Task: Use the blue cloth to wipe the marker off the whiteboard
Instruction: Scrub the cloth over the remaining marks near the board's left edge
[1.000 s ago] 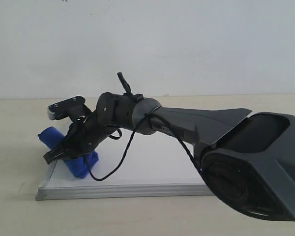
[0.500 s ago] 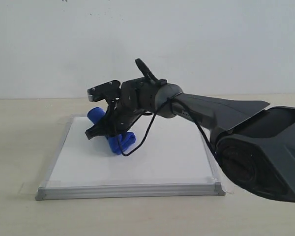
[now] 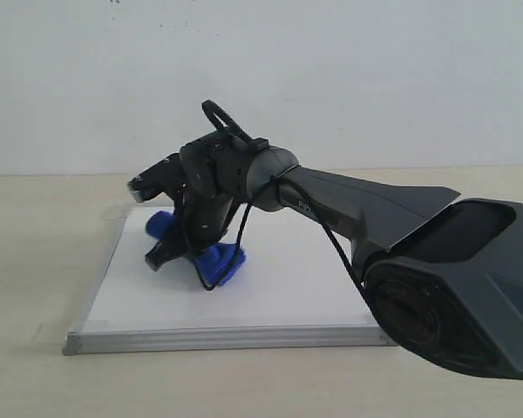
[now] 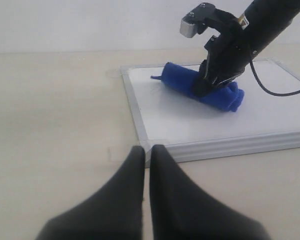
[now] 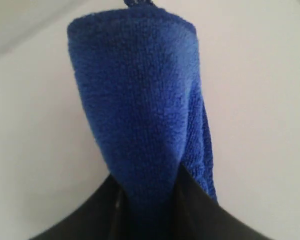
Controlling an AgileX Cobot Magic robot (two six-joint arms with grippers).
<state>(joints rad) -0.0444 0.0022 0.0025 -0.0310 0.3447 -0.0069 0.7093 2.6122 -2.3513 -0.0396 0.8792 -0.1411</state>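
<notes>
The left tool [image 4: 146,148] hangs over the tan surface [image 4: 55,110] just off a corner of the board [image 4: 190,125], its two fingers pressed together with nothing between them. The right arm [image 3: 357,209] stretches in from the right across the board with its wrist bent down. The right tool [image 3: 168,251] is clenched around the middle of the cloth [image 3: 224,264], which lies on the board's left half. One cloth, one board, two tools.
</notes>
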